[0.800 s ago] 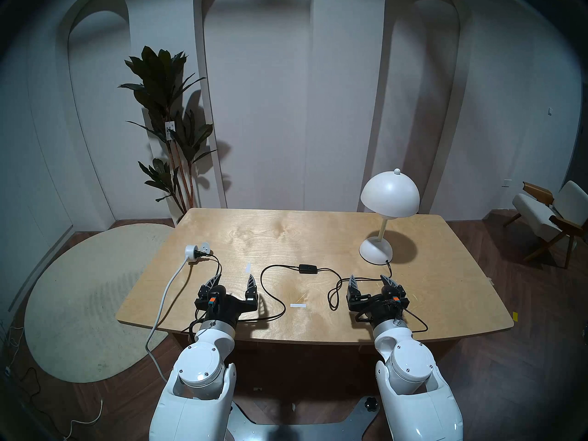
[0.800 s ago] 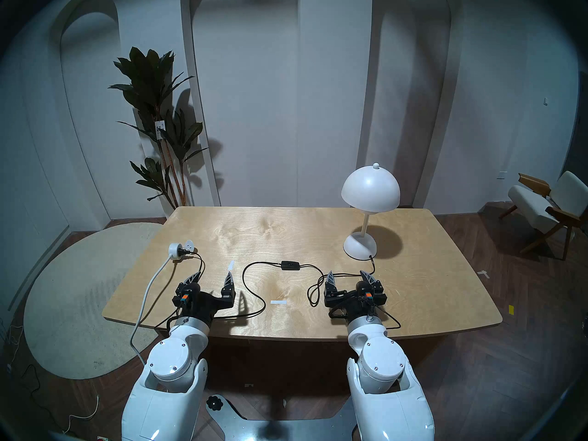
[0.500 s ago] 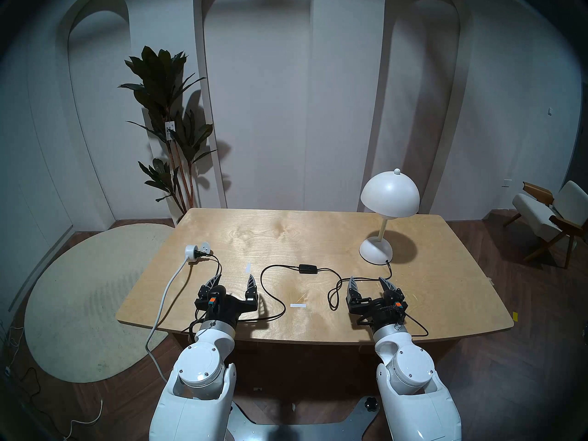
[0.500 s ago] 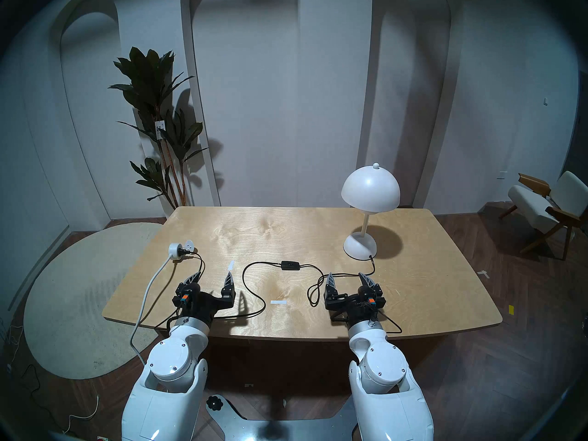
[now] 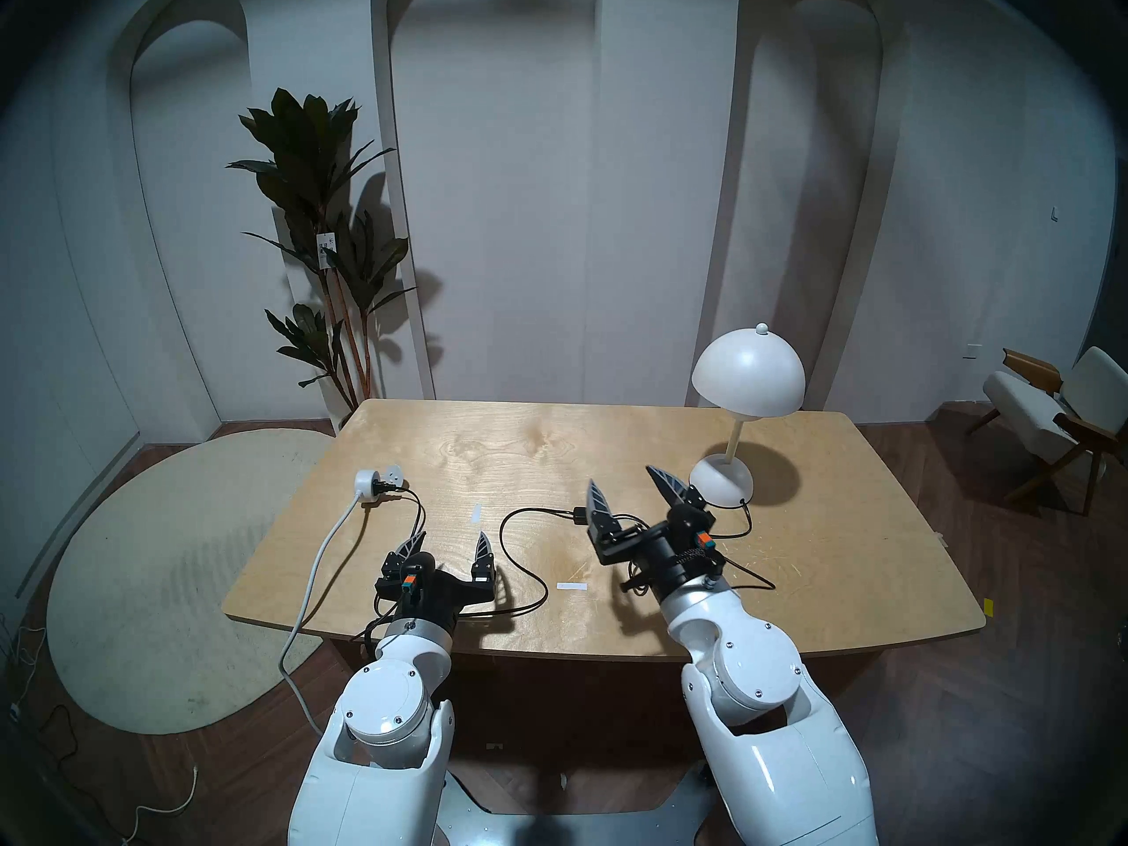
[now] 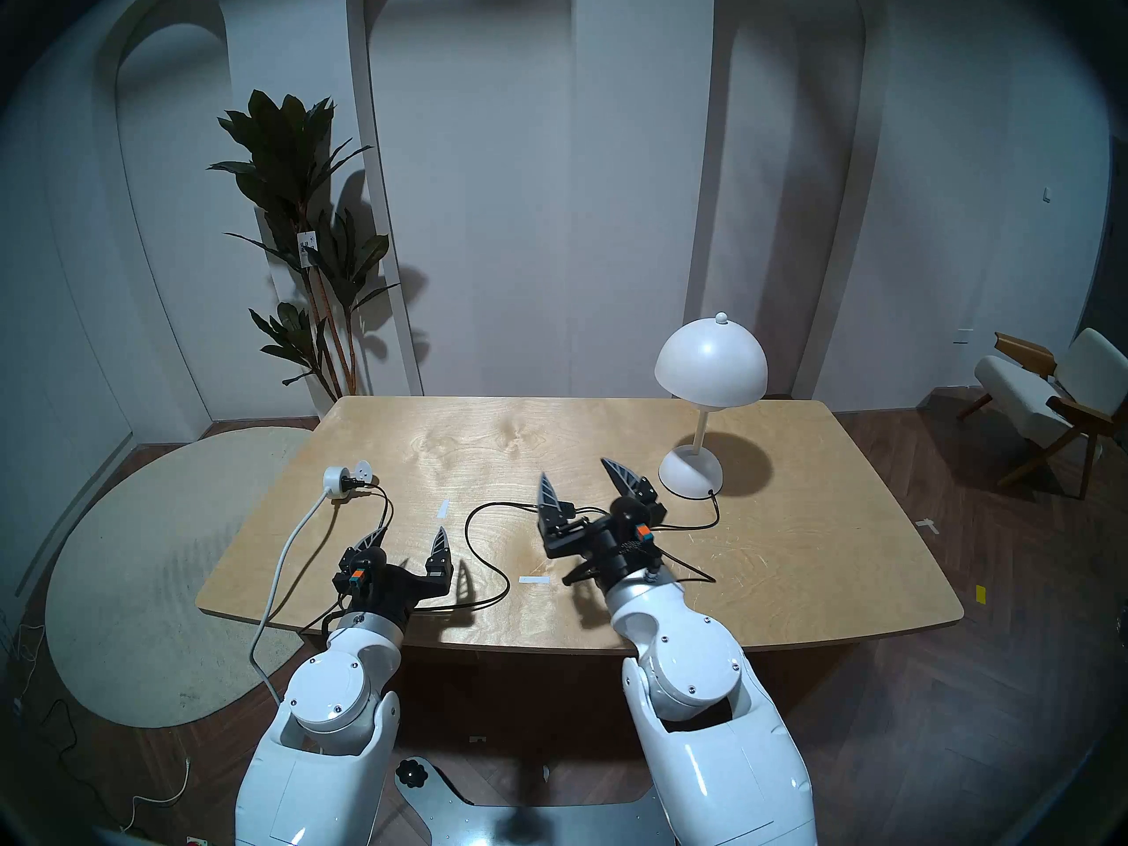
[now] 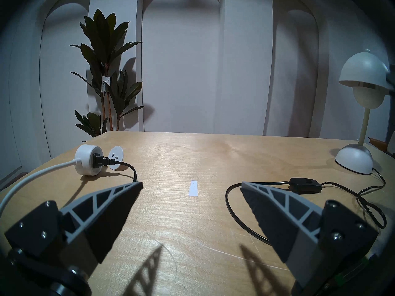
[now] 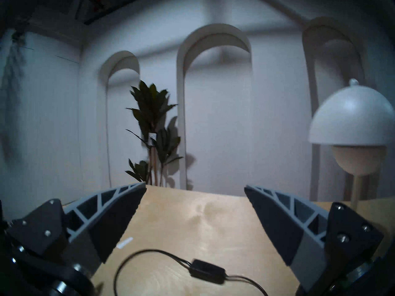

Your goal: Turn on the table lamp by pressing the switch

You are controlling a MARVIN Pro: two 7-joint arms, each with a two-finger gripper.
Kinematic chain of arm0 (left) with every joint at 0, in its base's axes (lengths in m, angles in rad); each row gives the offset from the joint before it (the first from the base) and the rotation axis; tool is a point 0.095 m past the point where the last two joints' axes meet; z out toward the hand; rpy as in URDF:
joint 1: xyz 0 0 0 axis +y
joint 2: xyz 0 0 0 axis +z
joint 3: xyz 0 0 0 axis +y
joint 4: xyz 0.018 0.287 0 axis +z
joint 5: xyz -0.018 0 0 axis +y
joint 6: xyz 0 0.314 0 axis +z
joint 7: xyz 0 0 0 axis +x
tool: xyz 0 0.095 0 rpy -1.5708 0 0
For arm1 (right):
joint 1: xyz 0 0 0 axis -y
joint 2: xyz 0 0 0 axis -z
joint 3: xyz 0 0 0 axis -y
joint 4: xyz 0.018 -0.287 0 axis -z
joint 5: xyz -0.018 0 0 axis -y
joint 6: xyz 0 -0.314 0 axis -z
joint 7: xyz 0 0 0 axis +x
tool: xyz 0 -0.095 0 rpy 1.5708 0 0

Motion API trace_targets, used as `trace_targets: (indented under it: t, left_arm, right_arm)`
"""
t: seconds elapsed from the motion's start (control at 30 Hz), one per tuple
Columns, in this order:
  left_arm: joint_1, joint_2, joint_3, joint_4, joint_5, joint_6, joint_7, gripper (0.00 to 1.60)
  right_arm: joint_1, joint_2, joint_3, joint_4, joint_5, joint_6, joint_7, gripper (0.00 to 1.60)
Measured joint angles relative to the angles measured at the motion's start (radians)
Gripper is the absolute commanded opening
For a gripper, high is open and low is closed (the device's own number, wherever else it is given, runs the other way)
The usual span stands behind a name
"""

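Observation:
The white mushroom table lamp [image 5: 748, 375] stands unlit at the table's far right; it also shows in the left wrist view [image 7: 363, 75] and the right wrist view [image 8: 350, 122]. The small black inline switch [image 7: 305, 185] lies mid-table on its thin black cord. In the head view only its left end [image 5: 578, 514] shows behind my right gripper's finger. My right gripper [image 5: 622, 478] is open and empty, raised above the table with the switch [image 8: 207, 267] just below and in front of it. My left gripper [image 5: 451, 534] is open and empty near the front left.
A round white socket adapter [image 5: 369, 480] with a thick pale cable sits at the table's left, the black plug in it. The black cord [image 5: 525, 558] loops between my grippers. Two white tape strips [image 5: 571, 586] lie on the wood. A plant [image 5: 323, 216] and a chair [image 5: 1056, 411] stand beyond.
My right arm has risen and swung forward and left, from near the table's front edge to over the switch. My left gripper has barely moved.

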Motion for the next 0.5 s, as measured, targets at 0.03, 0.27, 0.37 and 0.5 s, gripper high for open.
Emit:
trace_targets:
  t: [0.03, 0.27, 0.37, 0.5]
  left_arm:
    - [0.0, 0.0, 0.0, 0.001, 0.0, 0.0, 0.0, 1.6]
    - [-0.001, 0.0, 0.0, 0.003, 0.0, 0.0, 0.0, 1.6]
    - [-0.001, 0.0, 0.0, 0.003, 0.0, 0.0, 0.0, 1.6]
    - [-0.002, 0.0, 0.0, 0.003, 0.0, 0.0, 0.0, 1.6]
  right_arm:
    - [0.014, 0.005, -0.025, -0.01, -0.001, 0.001, 0.005, 1.6]
    - [0.079, 0.028, -0.14, -0.039, 0.002, 0.023, 0.012, 1.6]
    - [0.113, 0.039, -0.2, -0.049, 0.013, 0.044, -0.003, 1.6]
    - [0.15, 0.044, -0.26, -0.057, 0.026, 0.068, -0.034, 1.6]
